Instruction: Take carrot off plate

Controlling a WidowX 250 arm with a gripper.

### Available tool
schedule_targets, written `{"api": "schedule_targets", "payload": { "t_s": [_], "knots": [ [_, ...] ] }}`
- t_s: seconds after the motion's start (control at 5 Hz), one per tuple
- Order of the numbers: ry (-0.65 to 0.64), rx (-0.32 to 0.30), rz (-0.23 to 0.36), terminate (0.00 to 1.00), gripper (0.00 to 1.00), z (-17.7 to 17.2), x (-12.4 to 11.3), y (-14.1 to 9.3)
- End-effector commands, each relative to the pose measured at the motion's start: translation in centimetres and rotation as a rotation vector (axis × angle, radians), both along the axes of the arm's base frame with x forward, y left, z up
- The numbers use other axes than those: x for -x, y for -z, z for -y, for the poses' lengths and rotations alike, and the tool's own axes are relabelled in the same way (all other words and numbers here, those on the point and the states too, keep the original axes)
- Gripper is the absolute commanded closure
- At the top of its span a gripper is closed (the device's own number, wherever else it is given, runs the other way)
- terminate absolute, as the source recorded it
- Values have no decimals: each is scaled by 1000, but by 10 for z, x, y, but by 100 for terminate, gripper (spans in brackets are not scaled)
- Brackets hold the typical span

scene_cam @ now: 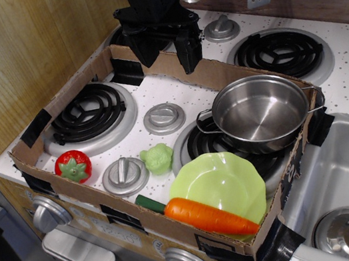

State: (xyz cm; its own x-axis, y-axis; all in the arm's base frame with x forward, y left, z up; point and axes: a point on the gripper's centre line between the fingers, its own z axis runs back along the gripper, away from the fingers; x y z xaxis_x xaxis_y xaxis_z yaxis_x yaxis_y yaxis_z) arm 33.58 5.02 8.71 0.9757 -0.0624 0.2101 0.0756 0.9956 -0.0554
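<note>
Gripper [167, 56] open, raised; carrot [210, 217] across plate [226, 175] edge.

We see the carrot [206, 216] lying across the front edge of the plate [226, 175], at the near right of the bench [174, 90]. Behind the plate stands the pot [263, 115]. Left of the plate sits a small vegetable [158, 158], farther left a strawberry [72, 166]. The pincer [168, 54] hangs over the back.
</note>
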Motion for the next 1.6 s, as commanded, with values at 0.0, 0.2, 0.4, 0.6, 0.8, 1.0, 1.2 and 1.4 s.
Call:
{"api": "schedule_targets", "payload": {
  "t_s": [0.0,0.2,0.4,0.6,0.8,1.0,1.2,1.4],
  "knots": [
    [0,0,0,0,0,0,0,0],
    [190,-84,20,0,0,-4,3,-8],
    [271,-122,11,0,0,1,9,-21],
    [440,-103,2,0,0,14,26,-30],
    [642,-75,-35,0,0,26,42,-33],
    [876,-3,-26,0,0,41,60,-22],
    [1009,-29,-22,0,0,57,78,-10],
    [1023,-62,42,0,0,67,90,-2]
  ]
}}
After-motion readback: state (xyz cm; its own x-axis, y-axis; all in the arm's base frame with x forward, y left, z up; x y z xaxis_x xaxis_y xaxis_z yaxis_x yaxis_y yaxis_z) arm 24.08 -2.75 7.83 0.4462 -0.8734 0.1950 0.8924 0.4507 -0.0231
